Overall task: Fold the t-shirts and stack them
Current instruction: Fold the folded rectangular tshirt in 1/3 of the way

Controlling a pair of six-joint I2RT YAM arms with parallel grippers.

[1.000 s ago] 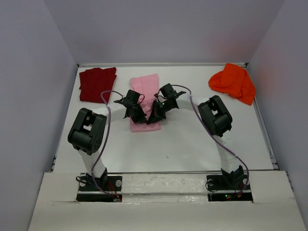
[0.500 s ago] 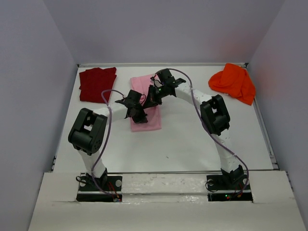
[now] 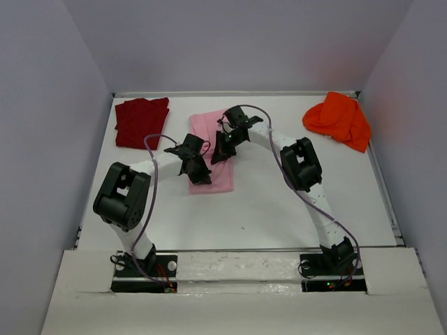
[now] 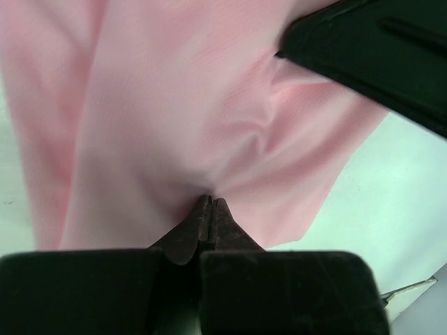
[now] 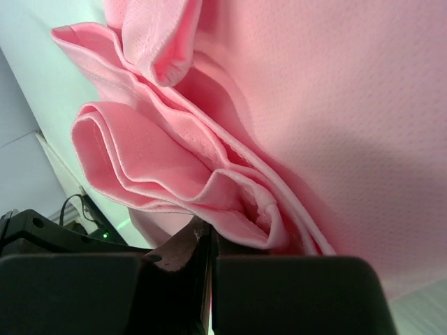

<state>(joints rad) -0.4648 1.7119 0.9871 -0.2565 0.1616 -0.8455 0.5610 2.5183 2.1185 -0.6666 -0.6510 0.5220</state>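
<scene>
PINK SHIRT IN HAND: A light pink t-shirt lies as a long folded strip at the middle of the white table, with both arms bent over it. The left gripper has its fingers pressed together on a small pinch of the cloth, which puckers toward the tips. The right gripper is likewise closed, its tips at a bunch of stacked layers and hems. The dark red t-shirt lies folded flat at the far left corner. The orange t-shirt sits crumpled at the far right, well apart from the other 2.

The pink cloth looks thin, light and limp. It will likely sag from any grip, and its layers may slide over each other. It is not fragile, but a pinch through 1 layer would probably leave the rest behind. The best hold appears to be at a hem or corner where all the layers meet, with the 2 grippers set apart along 1 edge to keep it taut.
</scene>
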